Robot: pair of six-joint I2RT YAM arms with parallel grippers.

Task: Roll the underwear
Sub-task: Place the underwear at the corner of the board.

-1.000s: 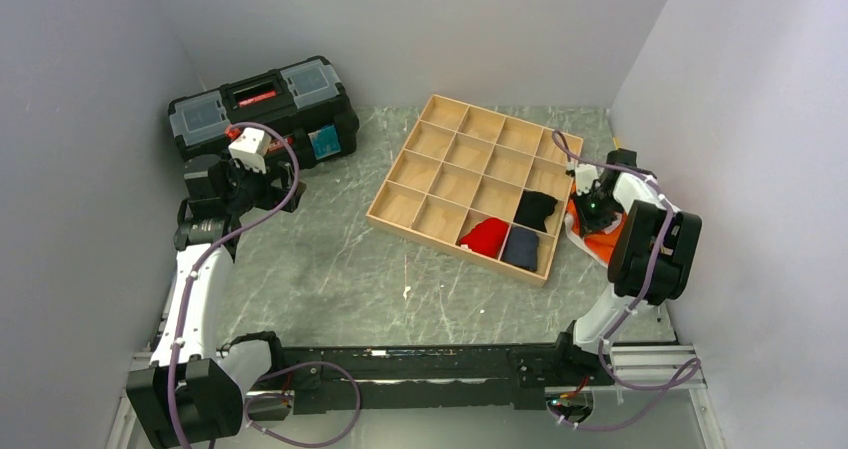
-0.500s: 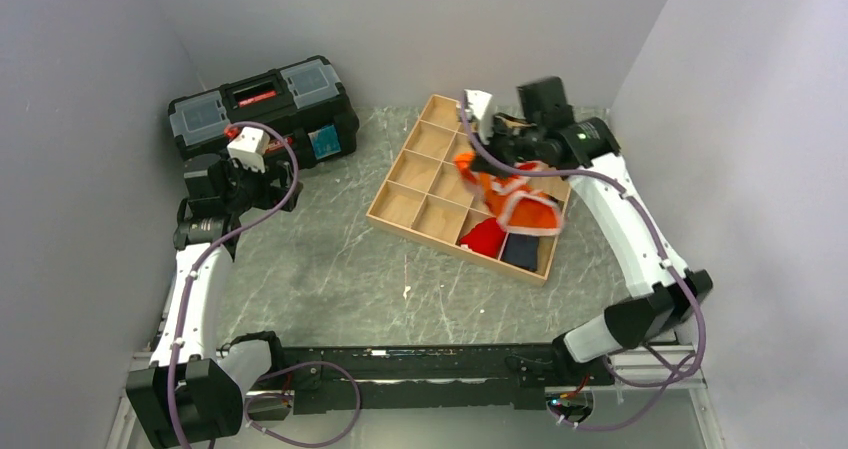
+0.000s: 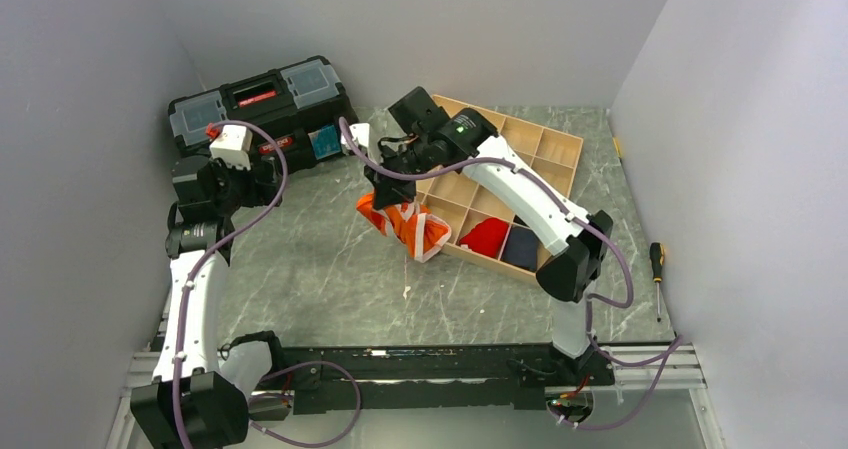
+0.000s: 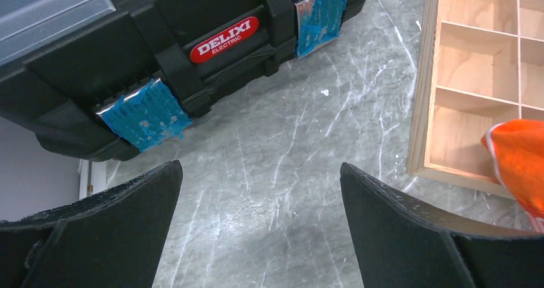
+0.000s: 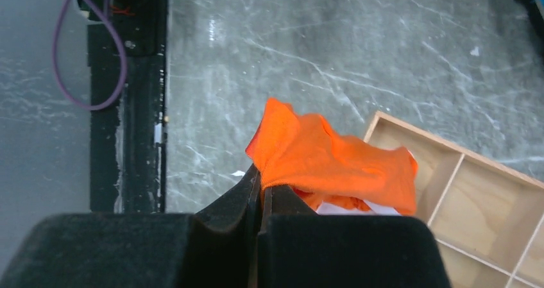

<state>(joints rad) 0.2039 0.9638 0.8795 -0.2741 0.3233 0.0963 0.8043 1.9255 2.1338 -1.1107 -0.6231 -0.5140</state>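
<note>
The underwear [image 3: 405, 224] is up off the desk [image 3: 320, 269], a bright orange bunch with white trim hanging just over the near-left corner of the wooden tray [image 3: 545, 126]. The right gripper [image 3: 390, 191] has it: the right wrist view shows both fingers [image 5: 237, 201] pressed together, clamped on a fold of orange cloth, and the rest of the fabric spills out beyond them over desk and tray edge. That pinch is hard to read from above, where the arm stretches across the tray.

Over to the left gripper [image 4: 258, 169], whose fingers are wide apart, holding nothing, above bare marble. Its camera catches just one orange corner at the right edge, over a tray cell.

Only this view gives readable writing: a red oval label on the black toolbox [image 4: 160, 50] says "DELIXI ELECTRIC". Two blue patches sit on the toolbox front, one on each side of the label.

From above, two cloth bundles show in the tray's near cells, one red bundle [image 3: 485, 235] and one navy bundle [image 3: 520, 247], side by side; the arm hides the cells behind them. One screwdriver [image 3: 656, 261] lies by the right wall, well apart from everything. The right wrist view adds a black rail [image 5: 138, 108] with a looping purple cable [image 5: 96, 76].
</note>
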